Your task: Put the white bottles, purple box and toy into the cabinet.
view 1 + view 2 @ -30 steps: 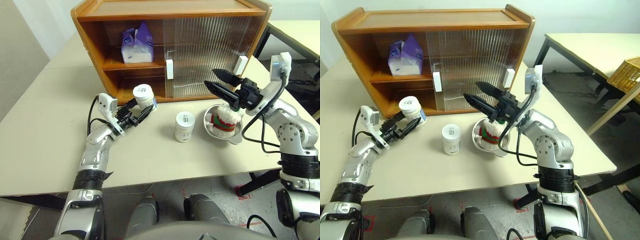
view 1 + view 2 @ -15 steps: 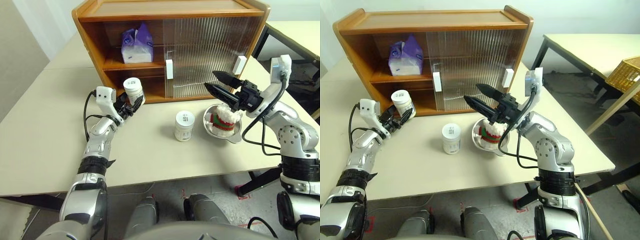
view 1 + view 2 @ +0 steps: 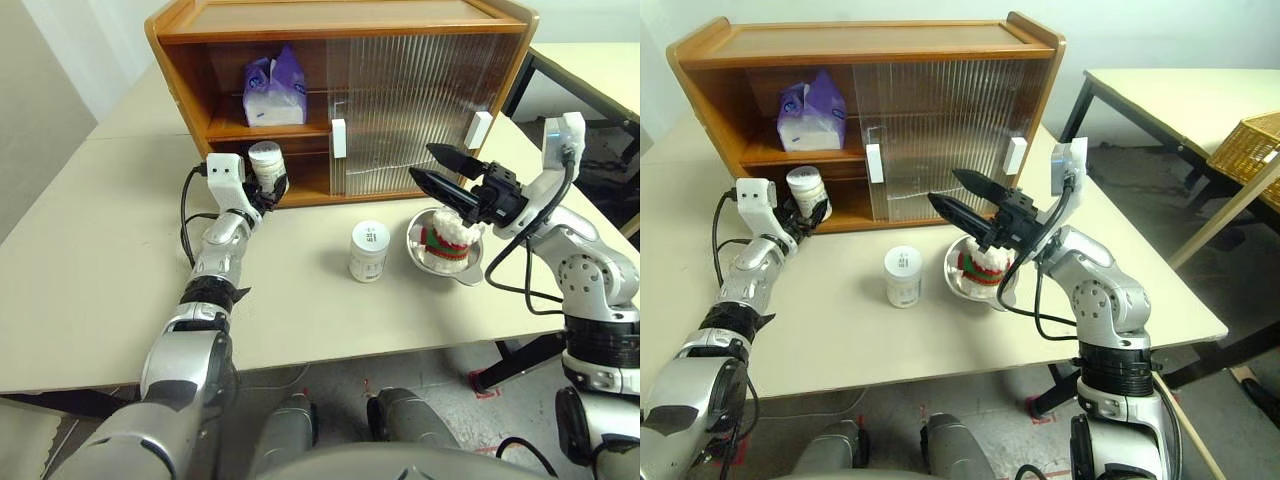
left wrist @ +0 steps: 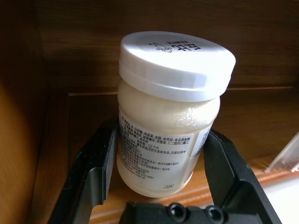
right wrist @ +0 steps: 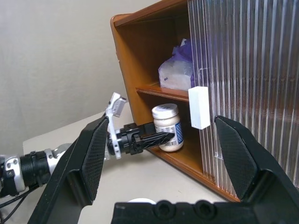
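My left gripper (image 3: pixel 268 186) is shut on a white bottle (image 4: pixel 168 112), which stands upright at the front edge of the cabinet's (image 3: pixel 340 20) open lower left compartment. The second white bottle (image 3: pixel 369 251) stands on the table in front of the cabinet. The purple box (image 3: pixel 274 88) sits on the upper shelf. The toy (image 3: pixel 447 238) lies in a shiny metal bowl (image 3: pixel 415 250) at the right. My right gripper (image 3: pixel 421 160) hangs open just above the bowl, with nothing between its fingers.
Two ribbed sliding doors (image 3: pixel 410 100) with white handles cover the cabinet's middle and right; its left part is open. A second table and a wicker basket (image 3: pixel 1250 145) stand off to the right. The table's front edge runs well in front of the bowl.
My left gripper has carried the bottle away from me, from over the table to the cabinet's lower opening. The bottle has turned from tilted to upright. The right arm has stayed still.
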Action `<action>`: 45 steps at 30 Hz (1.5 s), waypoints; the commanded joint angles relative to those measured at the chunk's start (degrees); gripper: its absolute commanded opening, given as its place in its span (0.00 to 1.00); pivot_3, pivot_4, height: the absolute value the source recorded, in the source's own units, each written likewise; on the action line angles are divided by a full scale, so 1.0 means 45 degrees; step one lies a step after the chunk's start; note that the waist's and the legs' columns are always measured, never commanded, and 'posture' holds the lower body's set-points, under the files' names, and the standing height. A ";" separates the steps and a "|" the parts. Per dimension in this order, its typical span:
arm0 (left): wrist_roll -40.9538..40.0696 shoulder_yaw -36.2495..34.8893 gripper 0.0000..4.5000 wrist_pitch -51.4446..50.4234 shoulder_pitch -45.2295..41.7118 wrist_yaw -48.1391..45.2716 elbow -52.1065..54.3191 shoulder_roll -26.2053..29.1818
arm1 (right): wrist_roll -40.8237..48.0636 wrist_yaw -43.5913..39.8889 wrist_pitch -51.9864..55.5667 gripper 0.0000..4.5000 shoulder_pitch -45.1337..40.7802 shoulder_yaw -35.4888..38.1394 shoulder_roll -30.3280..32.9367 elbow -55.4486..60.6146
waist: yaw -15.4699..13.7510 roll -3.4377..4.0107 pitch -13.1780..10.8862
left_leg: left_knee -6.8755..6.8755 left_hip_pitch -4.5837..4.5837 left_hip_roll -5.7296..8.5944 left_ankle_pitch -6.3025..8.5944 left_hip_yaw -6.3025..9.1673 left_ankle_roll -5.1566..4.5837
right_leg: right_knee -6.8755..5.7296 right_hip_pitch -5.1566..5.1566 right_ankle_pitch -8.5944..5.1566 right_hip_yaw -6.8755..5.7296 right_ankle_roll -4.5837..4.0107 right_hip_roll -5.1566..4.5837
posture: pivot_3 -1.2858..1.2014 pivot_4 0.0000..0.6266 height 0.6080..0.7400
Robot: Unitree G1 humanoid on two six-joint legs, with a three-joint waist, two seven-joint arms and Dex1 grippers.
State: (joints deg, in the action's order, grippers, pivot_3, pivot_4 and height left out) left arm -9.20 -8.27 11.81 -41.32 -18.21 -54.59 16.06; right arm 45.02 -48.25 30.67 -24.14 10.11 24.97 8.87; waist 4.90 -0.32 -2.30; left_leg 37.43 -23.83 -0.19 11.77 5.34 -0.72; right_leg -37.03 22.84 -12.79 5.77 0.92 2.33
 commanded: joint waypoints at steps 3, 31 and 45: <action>0.0328 -0.0050 0.68 0.0521 -0.1076 0.0458 -0.1363 -0.0275 | 0.0166 0.0133 0.0163 1.00 0.0098 0.0116 0.0147 0.0311 | 0.0014 -0.0005 -0.0023 | 0.0019 -0.0010 0.0015 0.0000 -0.0001 -0.0001 | 0.0011 -0.0006 0.0008 0.0003 0.0022 0.0000 | 0.44 0.09 1.00; 0.0860 -0.0066 0.85 0.0804 -0.2566 0.1302 -0.3807 -0.0826 | 0.0167 0.0122 0.0289 1.00 -0.0341 0.0032 0.0279 0.0162 | 0.0041 0.0002 -0.0030 | 0.0060 -0.0043 0.0144 0.0039 -0.0011 -0.0059 | 0.0180 -0.0063 0.0060 0.0029 0.0125 -0.0015 | 0.44 0.07 1.00; 0.0597 -0.0317 0.99 0.1252 -0.1710 0.0651 -0.3204 -0.0798 | 0.0144 0.0008 0.0301 1.00 -0.0556 -0.0075 0.0175 -0.0029 | 0.0033 0.0003 -0.0030 | 0.0061 -0.0040 0.0157 0.0038 -0.0010 -0.0060 | 0.0179 -0.0066 0.0061 0.0028 0.0126 -0.0015 | 0.45 0.08 1.00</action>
State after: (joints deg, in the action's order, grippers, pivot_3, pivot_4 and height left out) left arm -6.10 -8.94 16.71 -50.31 -14.21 -69.83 12.56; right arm 45.30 -47.99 31.57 -26.09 10.11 25.75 8.96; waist 5.05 -0.30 -2.44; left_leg 37.70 -24.01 0.52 11.94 5.29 -0.99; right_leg -36.22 22.54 -12.52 5.89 1.49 2.26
